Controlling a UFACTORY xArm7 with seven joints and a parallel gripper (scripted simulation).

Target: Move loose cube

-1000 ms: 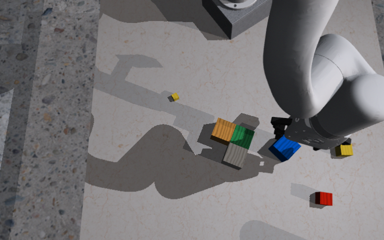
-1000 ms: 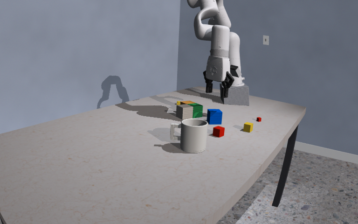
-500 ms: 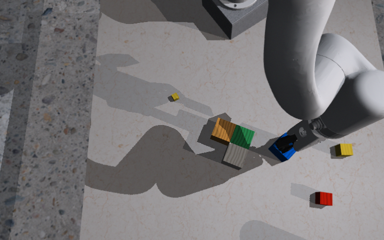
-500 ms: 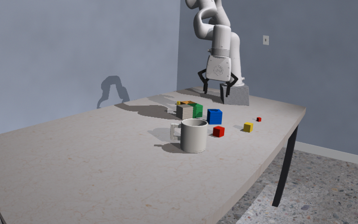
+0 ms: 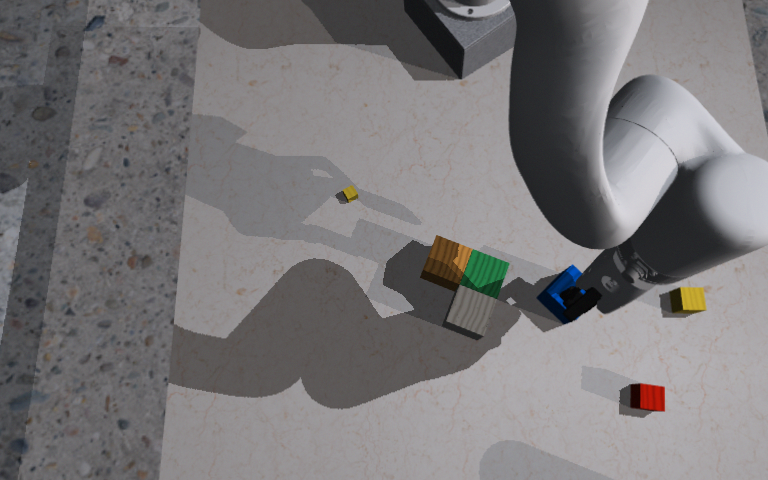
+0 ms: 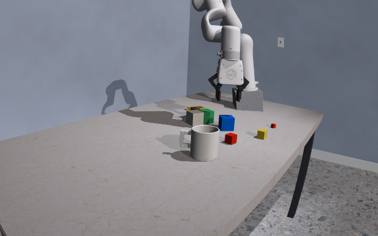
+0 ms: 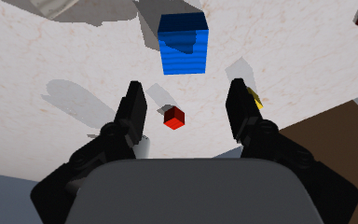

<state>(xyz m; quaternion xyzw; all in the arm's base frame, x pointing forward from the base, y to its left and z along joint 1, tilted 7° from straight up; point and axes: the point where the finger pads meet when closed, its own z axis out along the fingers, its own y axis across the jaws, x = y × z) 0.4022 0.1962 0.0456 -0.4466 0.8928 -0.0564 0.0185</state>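
The loose blue cube (image 5: 559,291) stands on the table to the right of an L of three cubes: orange (image 5: 446,261), green (image 5: 484,273) and grey (image 5: 471,311). The open corner (image 5: 430,300) lies in shadow on the far side of the L from the blue cube. My gripper (image 6: 227,95) is open and empty, hanging well above the table over the blue cube (image 6: 226,122). In the wrist view the blue cube (image 7: 184,43) lies beyond the fingertips, apart from them.
A grey mug (image 6: 204,142) stands in front of the cubes. A red cube (image 5: 647,396), a yellow cube (image 5: 687,299), a tiny yellow cube (image 5: 349,193) and a tiny red cube (image 6: 273,125) lie scattered. The table's right edge is close.
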